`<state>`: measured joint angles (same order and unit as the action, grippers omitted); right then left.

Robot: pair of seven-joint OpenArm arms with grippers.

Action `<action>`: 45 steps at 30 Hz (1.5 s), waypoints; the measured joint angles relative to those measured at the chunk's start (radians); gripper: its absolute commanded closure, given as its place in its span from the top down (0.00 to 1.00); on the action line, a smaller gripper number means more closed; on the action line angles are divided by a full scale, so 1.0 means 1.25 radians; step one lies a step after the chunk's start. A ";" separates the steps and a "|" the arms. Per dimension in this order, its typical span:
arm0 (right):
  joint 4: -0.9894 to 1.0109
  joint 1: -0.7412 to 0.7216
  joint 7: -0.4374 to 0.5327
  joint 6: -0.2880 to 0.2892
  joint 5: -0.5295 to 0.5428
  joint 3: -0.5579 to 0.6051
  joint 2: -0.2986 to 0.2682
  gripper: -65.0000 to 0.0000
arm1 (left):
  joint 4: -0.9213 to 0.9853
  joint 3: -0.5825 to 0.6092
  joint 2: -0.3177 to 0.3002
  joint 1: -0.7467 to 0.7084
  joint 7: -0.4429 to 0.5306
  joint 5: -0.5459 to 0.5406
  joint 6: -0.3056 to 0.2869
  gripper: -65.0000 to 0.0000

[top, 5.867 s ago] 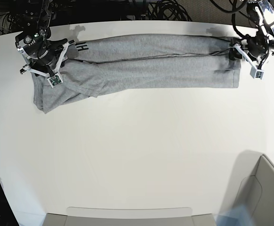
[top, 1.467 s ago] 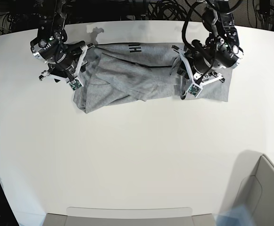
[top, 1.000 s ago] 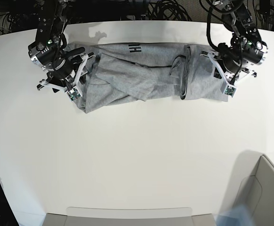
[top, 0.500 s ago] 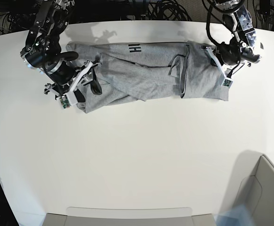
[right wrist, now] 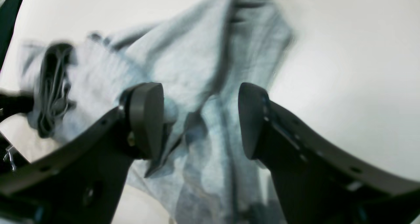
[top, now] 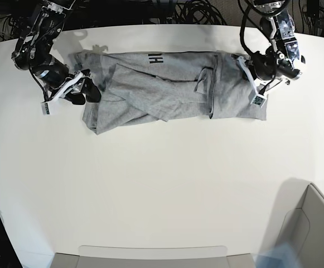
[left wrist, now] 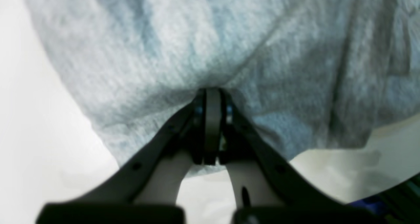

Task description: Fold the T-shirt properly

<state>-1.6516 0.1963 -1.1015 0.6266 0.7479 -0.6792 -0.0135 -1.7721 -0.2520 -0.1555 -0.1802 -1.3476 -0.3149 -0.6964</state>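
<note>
heather-grey cotton, the t-shirt (top: 167,84) lies crumpled in a long band across the far part of the white table (top: 162,190), its length running side to side in the base view. a few black block letters (top: 156,57) show near its far edge, roughly mid-length. folds cross the middle of the cloth, and a narrow dark crease stands upright between the middle and the end on that view's right. the end on the base view's left bunches into a rounded lobe that hangs nearer the camera than the rest. the left gripper (left wrist: 212,119) sits at the shirt's end on the base view's right; in its wrist view the two black fingers (left wrist: 210,129) are pressed together with grey fabric puckering right at their tips, so it looks pinched on the t-shirt. the right gripper (right wrist: 200,119) is at the opposite end, just beside the bunched lobe; its wrist view shows the pads (right wrist: 146,119) spread wide apart with the blurred shirt lying below and between them, nothing gripped. dark cables (top: 195,11) tangle beyond the table's far edge, and a pale grey box (top: 304,234) stands at the near corner on the base view's right.
</note>
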 measured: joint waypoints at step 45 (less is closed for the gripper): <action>0.238 -0.085 0.070 0.023 -0.082 0.107 -0.017 0.05 | -0.001 0.020 0.002 -0.005 0.005 -0.012 0.000 0.00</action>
<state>-1.3537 0.0895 -1.0138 0.6548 0.6449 -0.5453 -0.0349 -1.7733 -0.2268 -0.1528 -0.1871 -1.3415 -0.3298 -0.6964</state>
